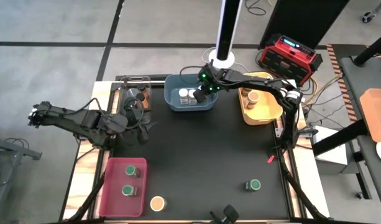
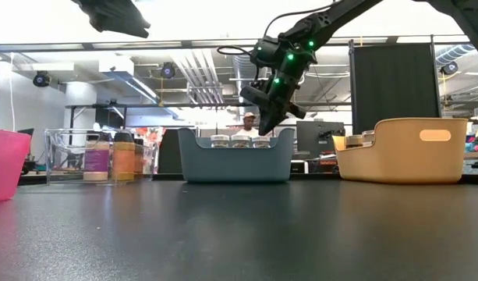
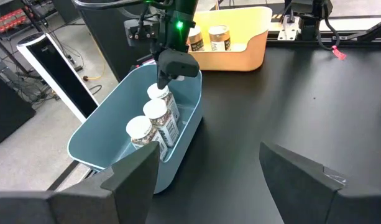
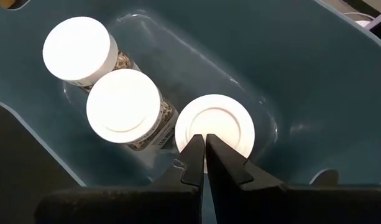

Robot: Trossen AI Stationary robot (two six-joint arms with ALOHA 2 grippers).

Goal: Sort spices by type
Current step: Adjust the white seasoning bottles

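Note:
Three white-lidded spice jars stand in the blue bin (image 1: 206,106). My right gripper (image 4: 204,138) hangs shut over the bin, its fingertips above the edge of one jar's white lid (image 4: 224,121); the other two jars (image 4: 123,104) (image 4: 76,48) stand beside it. My left gripper (image 3: 209,174) waits open and empty at the table's left, beside the clear bin (image 1: 137,93). A tan-lidded jar (image 1: 157,203) and a green-lidded jar (image 1: 255,185) stand loose on the black table near its front edge. My right gripper points slanting down from above, its shut fingertips (image 4: 196,146) over the rim of the white lid (image 4: 215,134) of the jar that stands upright on the bin's floor. I cannot tell whether the tips touch the lid.
The red bin (image 1: 112,199) at the near left holds two green-lidded jars. The yellow bin (image 1: 268,115) at the far right holds tan-lidded jars. The clear bin holds jars too. The table's middle (image 1: 209,155) is bare black surface. A person shows far behind the blue bin (image 2: 249,119).

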